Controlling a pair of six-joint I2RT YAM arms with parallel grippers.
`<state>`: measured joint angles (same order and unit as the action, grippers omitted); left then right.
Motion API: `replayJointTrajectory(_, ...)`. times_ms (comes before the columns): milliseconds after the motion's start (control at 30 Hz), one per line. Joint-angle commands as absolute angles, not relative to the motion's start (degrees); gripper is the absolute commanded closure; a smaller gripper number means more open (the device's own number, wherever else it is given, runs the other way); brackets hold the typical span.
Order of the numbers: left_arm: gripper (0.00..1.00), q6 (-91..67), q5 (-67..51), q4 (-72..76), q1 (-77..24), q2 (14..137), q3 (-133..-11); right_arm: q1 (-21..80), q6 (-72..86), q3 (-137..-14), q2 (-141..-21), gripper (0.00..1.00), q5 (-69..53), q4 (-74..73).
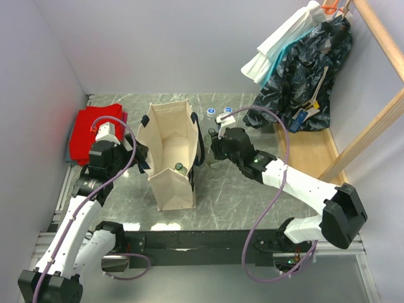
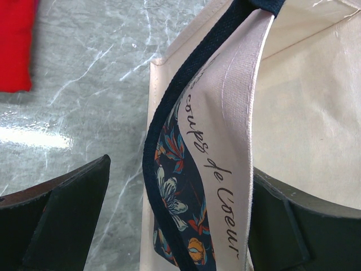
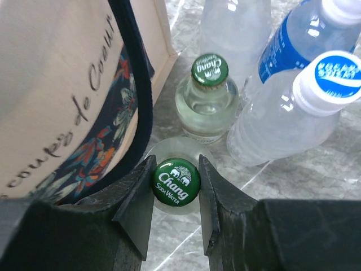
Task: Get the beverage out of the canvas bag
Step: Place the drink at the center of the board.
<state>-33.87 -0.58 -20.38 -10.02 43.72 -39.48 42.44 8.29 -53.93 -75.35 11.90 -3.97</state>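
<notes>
Your right jaws pinch the green cap of a Chang soda bottle (image 3: 176,182) just right of the canvas bag (image 1: 165,136); your left jaws gape astride its left wall.

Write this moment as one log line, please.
left gripper: open, straddling canvas bag wall | right gripper: shut on soda bottle cap, outside bag | second bottle: inside bag

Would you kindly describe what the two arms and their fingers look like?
The left arm and right arm have white shells with black joints, each trailed by a looping purple cable. The left fingers and right fingers are dark, matte, wedge-shaped.
</notes>
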Motion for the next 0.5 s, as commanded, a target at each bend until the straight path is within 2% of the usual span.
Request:
replayJointTrajectory(0, 0.03, -33.0, -0.4, -19.5, -10.3, 43.6, -41.1, 42.1, 8.7, -53.1, -74.2, 1.0, 14.0, 10.9)
replayJointTrajectory(467, 0.04, -33.0, -0.2, -19.8, -10.3, 43.5, -41.2, 42.5, 7.3, -55.7, -78.9, 1.0, 14.9, 10.2)
